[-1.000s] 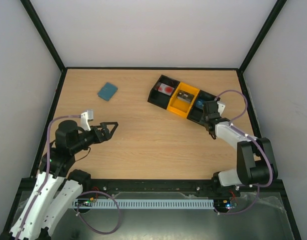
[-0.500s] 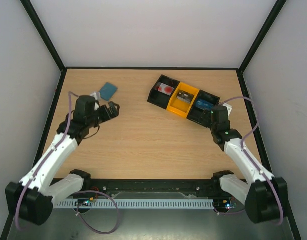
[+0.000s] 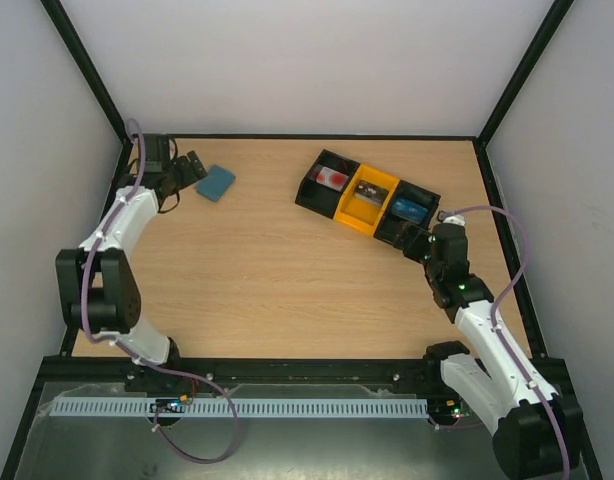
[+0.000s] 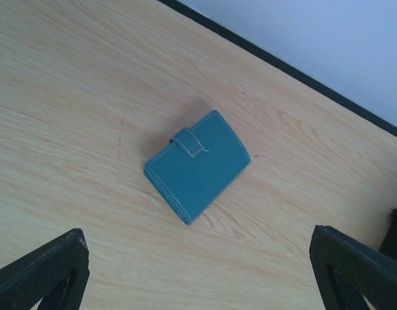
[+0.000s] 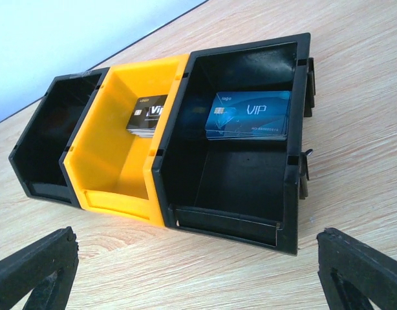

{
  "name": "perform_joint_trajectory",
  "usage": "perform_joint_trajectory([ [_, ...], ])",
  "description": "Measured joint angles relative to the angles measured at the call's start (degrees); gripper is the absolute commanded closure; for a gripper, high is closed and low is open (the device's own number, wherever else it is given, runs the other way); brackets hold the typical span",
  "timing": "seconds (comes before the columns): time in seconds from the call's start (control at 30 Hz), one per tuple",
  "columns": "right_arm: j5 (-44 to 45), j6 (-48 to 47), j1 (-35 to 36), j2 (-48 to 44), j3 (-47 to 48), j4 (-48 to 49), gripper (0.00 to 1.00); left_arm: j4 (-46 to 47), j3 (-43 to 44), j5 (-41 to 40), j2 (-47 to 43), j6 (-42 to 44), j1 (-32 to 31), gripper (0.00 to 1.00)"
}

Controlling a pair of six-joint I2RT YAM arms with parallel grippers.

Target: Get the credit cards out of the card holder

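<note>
Seen from above, a small dusty-blue folding card holder (image 3: 215,182) is lying flat and closed, its short tab folded over one edge, at about ten o'clock on the light wooden table (image 3: 287,270). My left gripper (image 3: 192,165) is hovering just at nine o'clock of it, not touching it, with my fingers spread wide and gripping nothing. At about one o'clock on the table, a black-and-yellow three-bin plastic tray (image 5: 224,218) is sitting at a slant. A white card with red marks (image 3: 333,178) is lying in its ten-o'clock black bin, a dark grey card (image 5: 147,115) in the yellow middle bin, and a bright blue card with white print (image 5: 248,115) in the four-o'clock black bin. My right gripper (image 3: 419,242) is pointing at the tray from five o'clock, close to it, with my fingers spread wide and empty.
</note>
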Motion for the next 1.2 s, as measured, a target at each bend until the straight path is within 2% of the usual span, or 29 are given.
perform_joint_trajectory([
  [0.1, -0.9, 0.0, 0.0, 0.0, -0.4, 0.4, 0.02, 3.1, 0.5, 4.8, 5.0, 2.2, 3.1, 0.11],
  [0.3, -3.1, -0.5, 0.0, -0.3, -1.0, 1.0, 0.02, 8.0, 1.0, 12.3, 14.8, 5.3, 6.2, 0.34],
  [0.5, -3.7, -0.6, 0.1, -2.3, -1.0, 1.0, 0.02, 12.0, 2.3, 19.4, 23.9, 6.2, 9.4, 0.34],
  [0.77, -4.0, -0.6, 0.2, -3.5, -1.0, 1.0, 0.02, 16.4, 4.7, 21.5, 27.4, 5.4, 10.3, 0.38],
  [1.1, -4.0, -0.6, 0.2, -6.1, -0.9, 0.6, 0.02, 19.6, 7.7, 25.2, 33.8, 1.2, 10.4, 0.64],
  [1.2, -4.3, -0.6, 0.3, -6.4, -0.9, 0.6, 0.02, 20.4, 7.7, 27.5, 34.2, 0.2, 10.7, 0.79],
])
